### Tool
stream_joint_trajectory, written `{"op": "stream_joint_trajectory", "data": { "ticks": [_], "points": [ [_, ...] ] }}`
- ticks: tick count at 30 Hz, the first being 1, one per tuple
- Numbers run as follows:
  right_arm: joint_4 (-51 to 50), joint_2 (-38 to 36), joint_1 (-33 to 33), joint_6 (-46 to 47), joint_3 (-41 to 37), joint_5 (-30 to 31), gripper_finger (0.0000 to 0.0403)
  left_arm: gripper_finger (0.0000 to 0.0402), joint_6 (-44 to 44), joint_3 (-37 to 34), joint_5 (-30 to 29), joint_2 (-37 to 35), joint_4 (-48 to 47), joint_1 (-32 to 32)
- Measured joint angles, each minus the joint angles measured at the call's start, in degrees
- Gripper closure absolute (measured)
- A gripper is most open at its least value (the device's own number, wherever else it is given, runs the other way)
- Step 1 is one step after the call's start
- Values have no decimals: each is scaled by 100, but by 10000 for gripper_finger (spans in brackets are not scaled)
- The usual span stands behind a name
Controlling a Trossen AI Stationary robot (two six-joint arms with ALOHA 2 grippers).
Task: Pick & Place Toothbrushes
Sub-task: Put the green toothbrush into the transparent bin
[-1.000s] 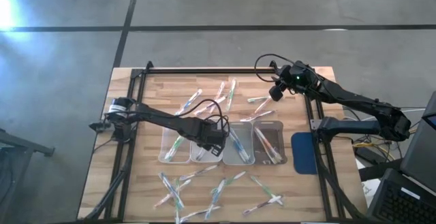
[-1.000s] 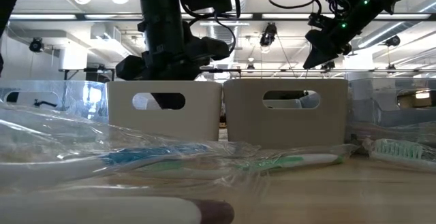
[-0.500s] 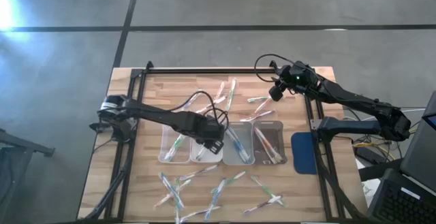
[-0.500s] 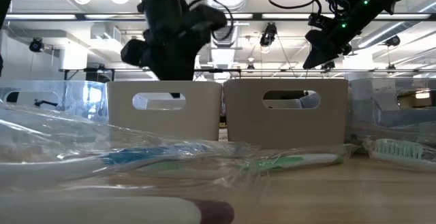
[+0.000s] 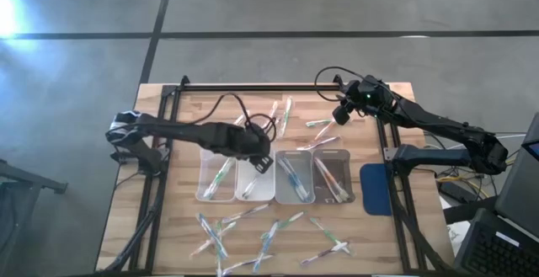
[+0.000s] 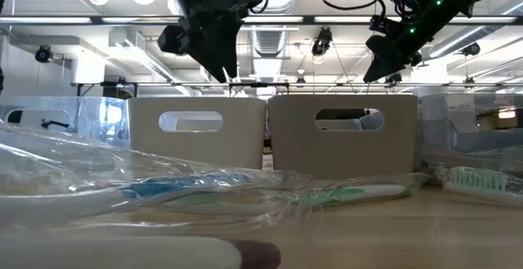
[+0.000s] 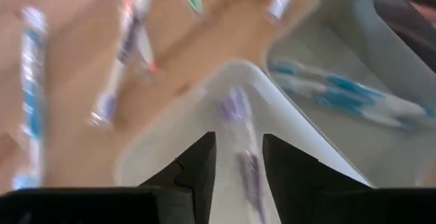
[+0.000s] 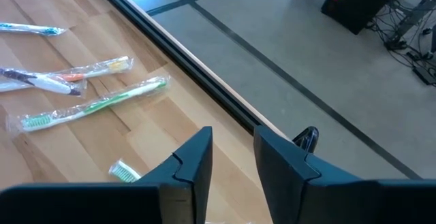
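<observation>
High view is giving me the wooden plank table [image 5: 177,226], pale and grained, framed by black rails. Four clear rectangular plastic trays [image 5: 274,177] are sitting side by side at its middle, thin-walled with rounded corners; a blue pad [image 5: 375,189] is lying flat near the table's right edge. The toothbrushes [image 5: 268,237] are lying scattered as thin sticks in crinkly clear wrap, one batch near the front edge, another behind the trays, and several inside the trays: a green one in the leftmost tray, a purple one in the second, blue ones in the third.

My left arm is reaching high across the table from its left edge, elbow stretched, with the left hand [image 5: 263,161] hanging over the back rim of the second tray, pointing down. Its fingers [image 7: 196,173] are standing slightly apart with nothing between them. My right arm is angling in from the right side, raised above the table's far right corner; the right hand [image 8: 231,163] is standing slightly parted and empty, tilted down toward the back rail.
</observation>
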Motion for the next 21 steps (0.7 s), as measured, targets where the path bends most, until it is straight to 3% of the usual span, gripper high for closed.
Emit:
{"op": "stream_joint_trajectory", "data": {
  "ticks": [10, 21],
  "points": [
    [243, 0, -2, -26, 0, 1, 336, 276, 1055, 0, -31, -30, 304, 1113],
    [1020, 0, -2, -389, 0, 3, 360, 275, 2396, -2, 439, -30, 1337, 2146]
  ]
}}
